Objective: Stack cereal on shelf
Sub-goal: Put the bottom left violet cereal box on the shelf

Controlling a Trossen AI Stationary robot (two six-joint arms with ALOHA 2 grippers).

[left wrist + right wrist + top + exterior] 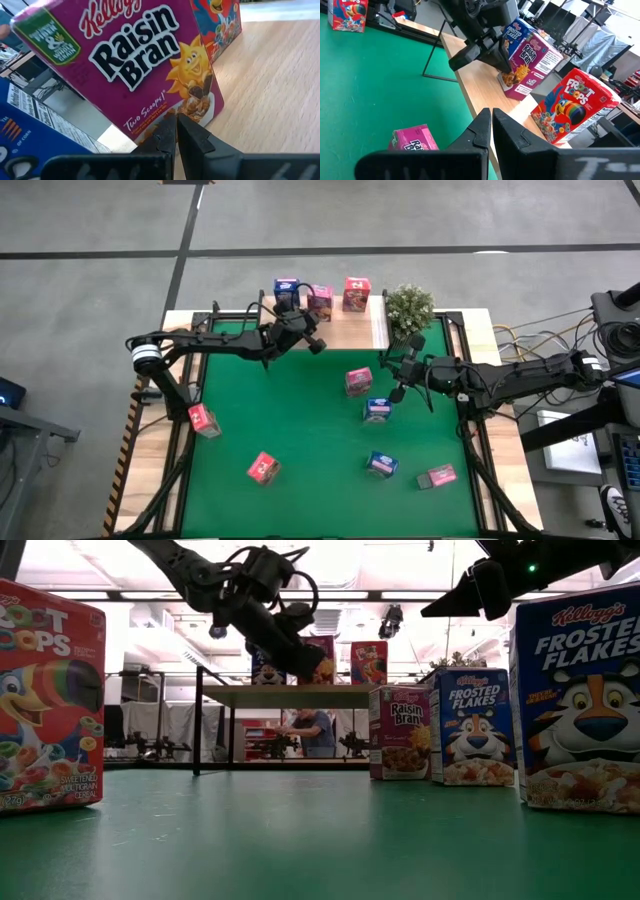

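Looking down, high view: three cereal boxes stand in a row on the shelf [350,330] at the mat's far edge — a blue box [286,292], a purple Raisin Bran box [320,302] and a red box [356,293].
Left gripper, high view: left gripper [316,344] hangs over the shelf's front edge just before the Raisin Bran box, fingers pressed together, holding nothing.
Right gripper, high view: right gripper [391,357] is above the green mat [300,430] near the shelf's right end, fingers pressed together, empty; a small plant [409,307] sits just behind it.
Loose boxes, high view: six lie scattered on the mat, red, pink and blue, a pink and a blue one close together near the shelf, the others well apart.
Low view: upright fronts face the camera — Froot Loops [50,695] at left, Frosted Flakes [578,695] at right; a person shows in the room behind.
Left wrist view: the Raisin Bran box [135,65] stands upright, long axis vertical, front toward the closed fingertips [167,127]; bare wood lies beside it.
Right wrist view: a pink box [415,139] stands upright on the mat beside the shelf's edge.
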